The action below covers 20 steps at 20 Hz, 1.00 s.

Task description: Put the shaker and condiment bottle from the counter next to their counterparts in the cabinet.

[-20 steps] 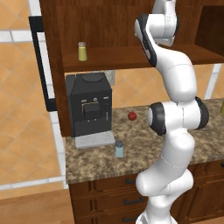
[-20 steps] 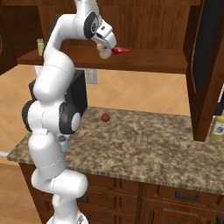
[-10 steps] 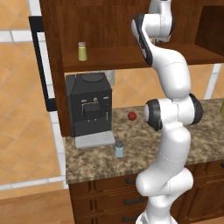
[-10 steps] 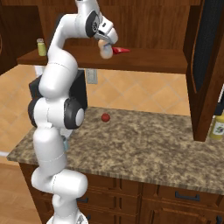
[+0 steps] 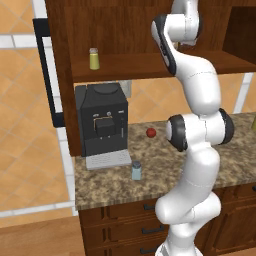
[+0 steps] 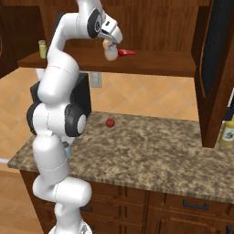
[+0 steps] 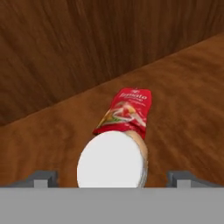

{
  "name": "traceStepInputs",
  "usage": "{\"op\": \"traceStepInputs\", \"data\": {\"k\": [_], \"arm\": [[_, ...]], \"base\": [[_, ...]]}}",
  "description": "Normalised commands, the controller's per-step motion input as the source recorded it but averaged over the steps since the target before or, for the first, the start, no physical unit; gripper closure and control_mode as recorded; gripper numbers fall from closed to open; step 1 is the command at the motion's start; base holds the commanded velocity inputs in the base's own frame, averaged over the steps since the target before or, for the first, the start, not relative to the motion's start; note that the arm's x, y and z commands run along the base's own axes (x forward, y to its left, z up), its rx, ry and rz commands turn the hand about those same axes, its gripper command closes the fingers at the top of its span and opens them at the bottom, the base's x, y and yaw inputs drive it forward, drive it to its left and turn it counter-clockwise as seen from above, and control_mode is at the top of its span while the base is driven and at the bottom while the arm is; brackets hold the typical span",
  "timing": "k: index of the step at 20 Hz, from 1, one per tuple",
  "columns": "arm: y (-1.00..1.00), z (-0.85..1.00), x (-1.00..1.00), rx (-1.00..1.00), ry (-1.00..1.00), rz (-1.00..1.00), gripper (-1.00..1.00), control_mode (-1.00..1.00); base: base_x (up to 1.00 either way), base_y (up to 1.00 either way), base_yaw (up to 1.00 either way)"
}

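My gripper (image 7: 112,178) is up in the cabinet, open, its fingertips (image 7: 43,178) wide on either side of the condiment bottle (image 7: 113,161) and clear of it. In the hand view I look down on the bottle's white cap. The bottle (image 6: 109,52) stands on the shelf board (image 6: 155,64) just in front of the flat red item (image 7: 125,111), also seen as the red item (image 6: 126,52). The blue-grey shaker (image 5: 136,170) stands on the counter (image 5: 110,187) near its front edge. The yellow-green shaker (image 5: 93,58) stands at the shelf's left end.
A black coffee machine (image 5: 102,120) stands on the counter under the shelf's left part. A small red ball (image 6: 109,122) lies mid-counter. A yellow bottle (image 6: 227,132) stands far right, behind the open cabinet door (image 6: 215,68). Drawers (image 6: 196,205) run below the counter.
The jaws have opened wide and let go of the condiment bottle, which now stands free on the shelf. The arm has barely moved.
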Motion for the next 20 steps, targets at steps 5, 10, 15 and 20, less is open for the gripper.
{"op": "traceStepInputs", "data": {"k": [5, 10, 15, 20], "arm": [[0.00, -0.28, -0.73, 0.13, 0.00, 0.01, -1.00, -1.00], [0.00, -0.40, -0.74, 0.12, 0.00, 0.01, -1.00, -1.00], [0.15, -0.59, -0.81, 0.00, -0.01, 0.00, -1.00, -1.00], [0.26, -0.71, -0.91, 0.00, -0.03, 0.00, -1.00, -1.00]], "base": [[0.00, 0.00, 0.00], [0.00, 0.00, 0.00], [0.00, 0.00, 0.00], [0.00, 0.00, 0.00]]}}
